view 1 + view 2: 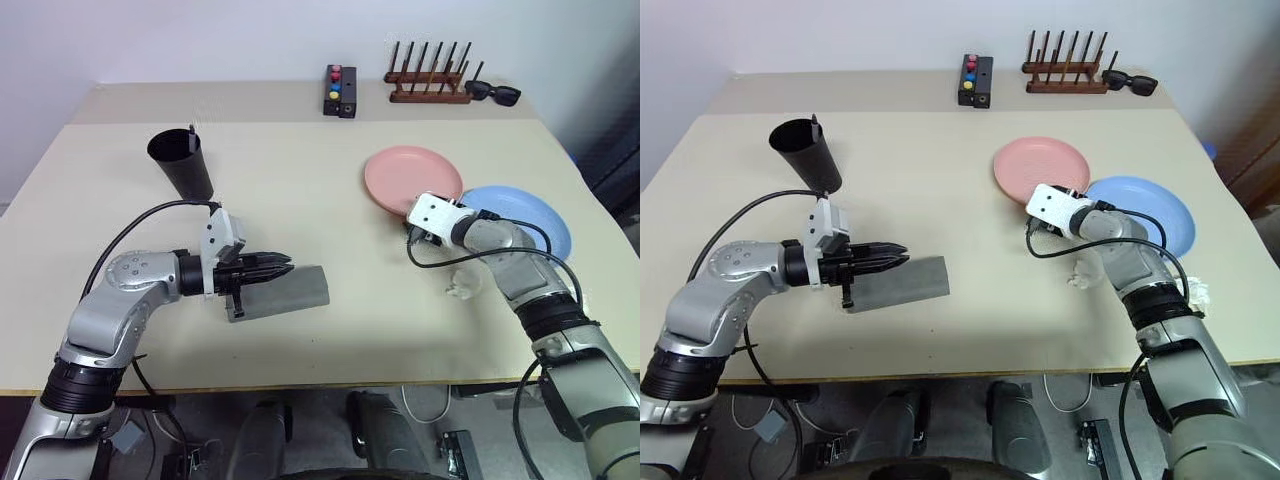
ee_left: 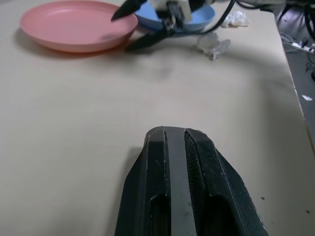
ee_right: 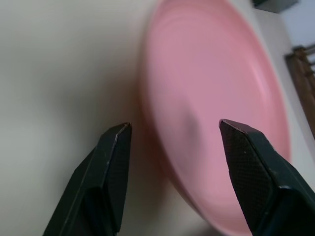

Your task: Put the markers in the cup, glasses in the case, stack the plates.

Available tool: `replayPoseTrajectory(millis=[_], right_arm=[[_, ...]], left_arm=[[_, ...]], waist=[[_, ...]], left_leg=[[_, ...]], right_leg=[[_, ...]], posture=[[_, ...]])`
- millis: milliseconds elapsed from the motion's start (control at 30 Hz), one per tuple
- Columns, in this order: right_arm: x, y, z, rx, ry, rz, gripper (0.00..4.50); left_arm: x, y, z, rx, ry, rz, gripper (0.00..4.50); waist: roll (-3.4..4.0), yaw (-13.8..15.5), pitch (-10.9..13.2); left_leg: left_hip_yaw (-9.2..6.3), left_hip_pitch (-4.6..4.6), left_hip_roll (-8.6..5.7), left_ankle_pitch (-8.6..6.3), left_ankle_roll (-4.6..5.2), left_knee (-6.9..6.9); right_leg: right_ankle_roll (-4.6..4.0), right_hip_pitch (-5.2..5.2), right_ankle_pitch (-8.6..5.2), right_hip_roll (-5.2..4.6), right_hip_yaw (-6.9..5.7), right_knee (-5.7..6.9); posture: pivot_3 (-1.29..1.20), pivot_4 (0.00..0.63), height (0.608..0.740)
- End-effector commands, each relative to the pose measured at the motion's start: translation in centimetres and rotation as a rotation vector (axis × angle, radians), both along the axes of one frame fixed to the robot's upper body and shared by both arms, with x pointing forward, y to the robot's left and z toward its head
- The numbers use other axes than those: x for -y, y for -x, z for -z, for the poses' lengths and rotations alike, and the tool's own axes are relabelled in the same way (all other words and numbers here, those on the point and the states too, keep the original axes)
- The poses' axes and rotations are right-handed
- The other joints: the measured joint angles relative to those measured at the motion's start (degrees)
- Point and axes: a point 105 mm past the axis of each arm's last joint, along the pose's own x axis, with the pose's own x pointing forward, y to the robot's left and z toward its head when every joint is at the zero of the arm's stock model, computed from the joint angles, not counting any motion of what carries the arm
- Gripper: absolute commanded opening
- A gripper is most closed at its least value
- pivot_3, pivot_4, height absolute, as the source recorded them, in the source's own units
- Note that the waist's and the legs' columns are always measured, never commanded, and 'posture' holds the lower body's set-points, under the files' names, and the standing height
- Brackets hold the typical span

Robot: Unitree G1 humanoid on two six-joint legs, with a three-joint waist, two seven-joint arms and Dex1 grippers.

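The pink plate (image 1: 410, 175) lies on the table to the right, and the light blue plate (image 1: 520, 218) sits just beside it, nearer the right edge. My right gripper (image 3: 172, 129) is open, and its fingers straddle the pink plate's near rim. The grey case (image 1: 290, 290) is held up off the table in front of me. My left gripper (image 1: 286, 265) is shut on it, pointing right. The black cup (image 1: 182, 162) stands at the far left, and a marker's dark tip (image 1: 191, 131) pokes above its rim. The glasses lie at the back right of the table.
A crumpled white scrap (image 1: 465, 286) lies near my right forearm. Along the back edge stand a black button box (image 1: 340, 91), a wooden peg rack (image 1: 430, 82) and black sunglasses (image 1: 494, 93). The blue plate is close to the table's right edge.
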Motion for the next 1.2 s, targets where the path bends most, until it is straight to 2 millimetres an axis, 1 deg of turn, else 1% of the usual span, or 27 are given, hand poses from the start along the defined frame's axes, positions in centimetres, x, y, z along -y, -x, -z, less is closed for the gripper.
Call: replayPoseTrajectory(millis=[33,100,133,233,333,467,567,600,633,733,800,900,1000,1100,1200], right_arm=[[-0.4,-0.8,-0.4,0.036,0.011,-0.02,2.61],[-0.7,-0.9,-0.4,0.041,0.016,-0.043,1.97],[-0.8,-0.8,-0.4,0.044,0.024,-0.057,1.35],[-0.9,-0.5,-0.6,0.062,0.047,-0.081,0.03],[-0.7,0.0,-1.2,0.093,0.074,-0.095,0.03],[-1.3,1.5,-2.5,0.137,0.088,-0.158,0.03],[-2.2,4.4,-3.0,0.115,0.095,-0.257,0.03],[-2.5,5.5,-3.0,0.095,0.098,-0.29,0.03],[-2.7,6.2,-3.0,0.08,0.099,-0.307,0.03],[-2.8,9.9,-2.1,-0.038,0.104,-0.374,0.03],[-2.8,11.6,-1.7,-0.105,0.096,-0.393,0.03],[-3.3,13.2,-1.3,-0.152,0.068,-0.417,0.03],[-3.4,13.5,-0.6,-0.189,0.055,-0.41,0.03],[-3.3,13.6,-0.3,-0.22,0.044,-0.401,1.0],[-3.6,13.9,-0.9,-0.189,0.025,-0.412,2.46]], left_arm=[[0.1,0.5,-1.1,0.045,0.022,-0.005,0.48],[0.1,0.6,-1.1,0.044,0.025,-0.013,0.46],[0.0,0.6,-1.1,0.043,0.026,-0.017,0.46],[-0.1,0.7,-1.0,0.04,0.024,-0.027,0.46],[-0.2,0.6,-0.9,0.038,0.026,-0.035,0.46],[-0.3,0.2,-1.2,0.044,0.036,-0.049,0.46],[-0.6,-0.2,-1.4,0.048,0.038,-0.061,0.46],[-0.7,-0.3,-1.4,0.049,0.037,-0.062,0.46],[-0.7,-0.4,-1.4,0.049,0.036,-0.062,0.46],[-0.7,-0.5,-1.4,0.05,0.03,-0.055,0.46],[-0.6,-0.6,-1.4,0.05,0.03,-0.05,0.46],[-0.3,-0.6,-1.4,0.048,0.031,-0.036,0.46],[0.1,-0.7,-1.3,0.048,0.035,-0.025,0.46],[0.4,-0.7,-1.4,0.05,0.042,-0.019,0.46],[0.6,-0.6,-1.5,0.053,0.047,-0.014,0.46]], waist=[[0.0,-0.09,0.0],[0.0,-0.19,0.0],[0.0,-0.2,0.0],[0.01,-0.13,0.01],[0.01,0.0,0.01],[0.03,0.06,0.02],[0.04,0.21,0.02],[0.04,0.26,0.02],[0.04,0.22,0.02],[0.04,0.38,0.02],[0.04,0.42,0.02],[0.04,0.18,0.02],[0.04,0.09,0.02],[0.04,0.25,0.02],[0.04,0.34,0.02]], left_leg=[[0.02,0.01,0.0,0.0,0.0,0.02],[0.02,0.03,0.0,0.0,0.0,0.03],[0.0,0.03,0.0,0.0,0.0,0.03],[-0.02,0.02,0.0,0.0,0.0,0.01],[-0.01,0.02,0.0,0.0,0.0,0.01],[-0.02,0.02,0.0,0.0,0.0,0.01],[-0.03,0.02,0.0,0.0,0.0,0.01],[-0.04,0.02,0.0,0.0,0.0,0.01],[-0.05,0.01,0.0,0.0,0.0,0.01],[-0.04,0.02,0.0,0.0,0.0,0.02],[-0.09,0.02,0.0,0.0,0.0,0.03],[-0.03,0.04,0.0,0.0,0.0,0.08],[0.0,0.08,0.03,0.0,0.0,0.1],[-0.01,0.08,0.02,0.0,0.0,0.11],[-0.01,0.06,0.02,0.0,0.0,0.11]], right_leg=[[-0.01,0.01,0.0,0.0,0.02,0.0],[-0.02,0.04,0.0,0.0,0.02,0.0],[0.0,0.04,0.0,0.0,0.02,0.01],[0.0,0.03,0.01,0.01,0.01,0.01],[0.0,0.03,0.01,0.0,0.02,0.01],[0.0,0.03,0.01,0.0,0.01,0.01],[0.02,0.02,0.01,0.0,0.01,0.01],[0.02,0.03,0.01,0.01,0.0,0.02],[0.02,0.03,0.01,0.01,0.0,0.02],[0.02,0.04,0.01,0.01,0.0,0.02],[0.01,0.08,0.0,0.01,-0.03,0.02],[-0.12,0.1,-0.08,0.0,0.0,0.01],[-0.16,0.1,-0.09,0.04,0.02,0.03],[-0.16,0.11,-0.09,0.05,0.01,0.03],[-0.14,0.1,-0.09,0.03,0.01,0.02]], posture=[[0.0,0.15,0.735],[0.0,0.15,0.735],[0.0,0.15,0.735],[0.0,0.15,0.735],[0.0,0.15,0.735],[0.0,0.15,0.735],[0.0,0.15,0.735],[0.0,0.15,0.735],[0.0,0.15,0.735],[0.0,0.15,0.735],[0.0,0.15,0.735],[0.0,0.15,0.735],[0.0,0.15,0.735],[0.0,0.15,0.735],[0.0,0.15,0.735]])
